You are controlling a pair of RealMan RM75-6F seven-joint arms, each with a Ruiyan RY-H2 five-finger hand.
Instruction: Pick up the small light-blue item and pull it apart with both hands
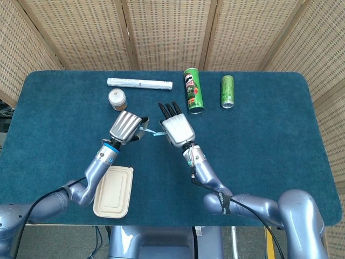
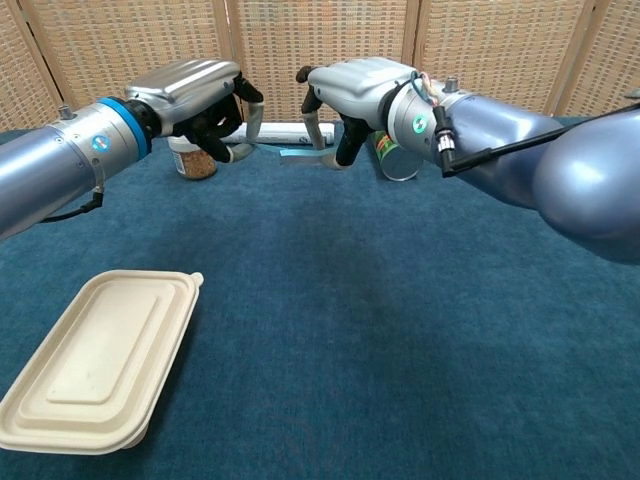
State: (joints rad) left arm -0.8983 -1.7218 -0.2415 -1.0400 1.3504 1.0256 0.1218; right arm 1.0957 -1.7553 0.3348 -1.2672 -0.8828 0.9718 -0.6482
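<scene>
**Light-blue item stretched between two robot hands, mid-air**

Nearest the robot, a beige lidded container lies flat on the blue worktop, well apart from the action and not involved.

Up above the worktop, here is the contest. The left robot hand has its fingers curled in on one end of the small light-blue item, and the right robot hand is clamped on the other end, fingers stretching forward past it. In the head view the item shows as a thin pale strip bridging the gap between the left robot hand and the right robot hand. It sits clear of the worktop, held at both ends.

Its long axis runs side to side, roughly level, one end pointing toward each hand. That looks right for a straight pull apart along its length.

As for handling, it appears light and slim, probably thin plastic, so little force should be needed, but such a small piece could slip from the fingertips. The ends are the places to hold, and both are already taken. Exactly how each is pinched is hidden by the fingers.

Beyond the hands stand a small brown-filled jar, a white tube lying flat, a green crisp can and a green drink can.
</scene>
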